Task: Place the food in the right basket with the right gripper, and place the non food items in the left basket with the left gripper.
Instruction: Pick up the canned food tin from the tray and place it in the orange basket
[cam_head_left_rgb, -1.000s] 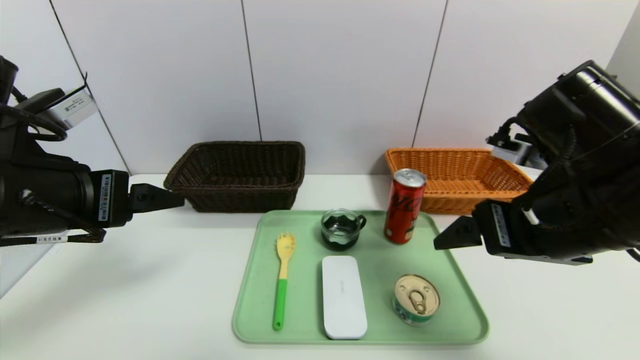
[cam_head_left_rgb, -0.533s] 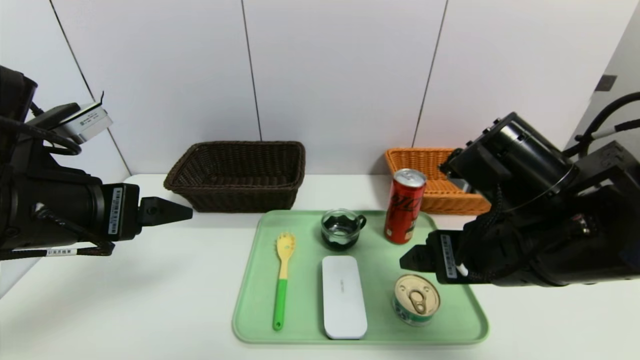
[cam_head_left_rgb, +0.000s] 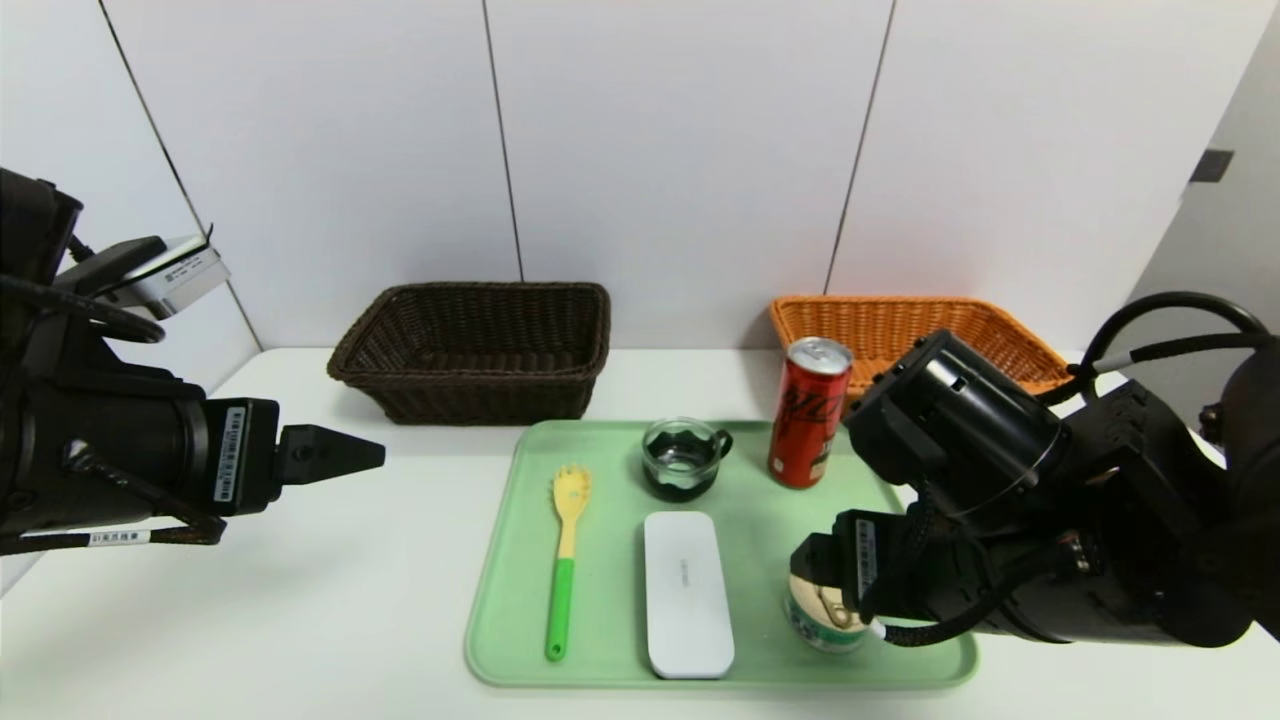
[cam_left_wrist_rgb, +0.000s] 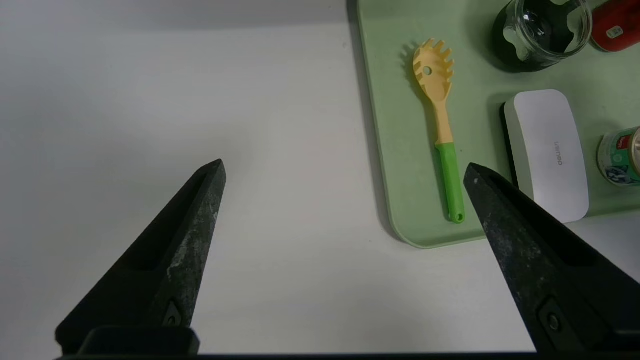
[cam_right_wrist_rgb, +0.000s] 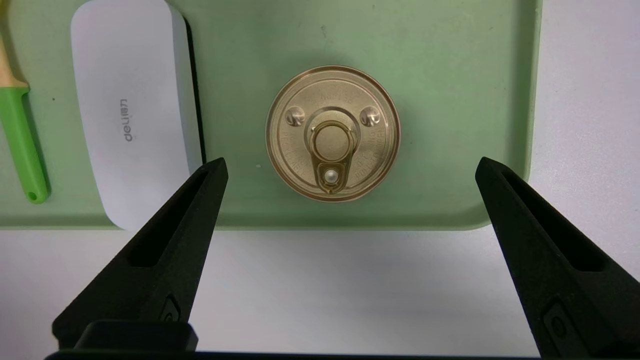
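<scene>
Head view shows the right gripper (cam_head_left_rgb: 815, 560) hanging just over the short round tin (cam_head_left_rgb: 822, 618) at the near right of the green tray (cam_head_left_rgb: 500, 620), its fingers spread wide and clear of the tin's sides, gripping nothing. Alongside the tin on that tray sit the red can (cam_head_left_rgb: 808, 412), the dark glass cup (cam_head_left_rgb: 683, 458), the white case (cam_head_left_rgb: 686, 592) and the pasta spoon (cam_head_left_rgb: 565, 556). Off to the left, the left gripper (cam_left_wrist_rgb: 345, 167) hovers above bare table (cam_head_left_rgb: 300, 580) beside the tray with its fingers apart, while the brown basket (cam_head_left_rgb: 475, 350) and the orange basket (cam_head_left_rgb: 900, 330) wait empty against the wall.
</scene>
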